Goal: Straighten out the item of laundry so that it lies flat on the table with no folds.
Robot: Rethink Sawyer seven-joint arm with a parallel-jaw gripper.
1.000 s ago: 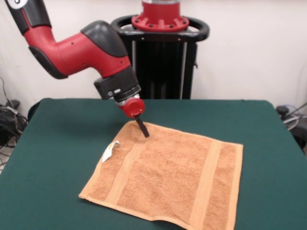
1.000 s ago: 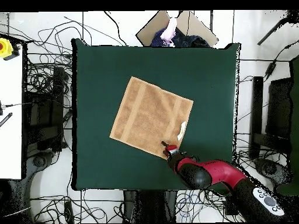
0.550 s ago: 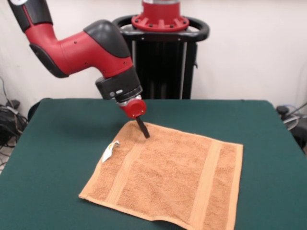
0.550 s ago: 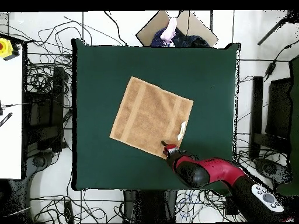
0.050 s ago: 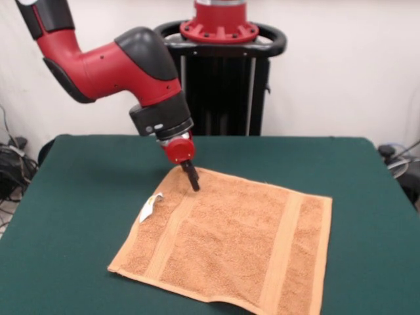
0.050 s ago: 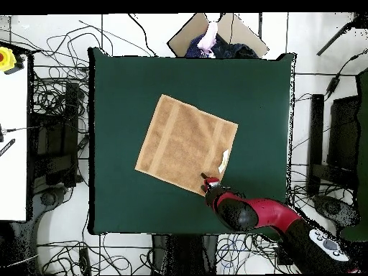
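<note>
The gripper (image 5: 193, 184) points down at the towel's (image 5: 236, 243) far corner, right at its edge. Its black tips are spread apart, so they do not pinch any cloth. The towel lies near the middle of the table (image 5: 79, 197), turned at a slant. It looks flat with no folds. The white tag (image 5: 150, 207) sticks out. The job looks almost done.

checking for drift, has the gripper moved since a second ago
Yes. The gripper has shifted slightly left toward the white tag; the towel has not moved.
</note>
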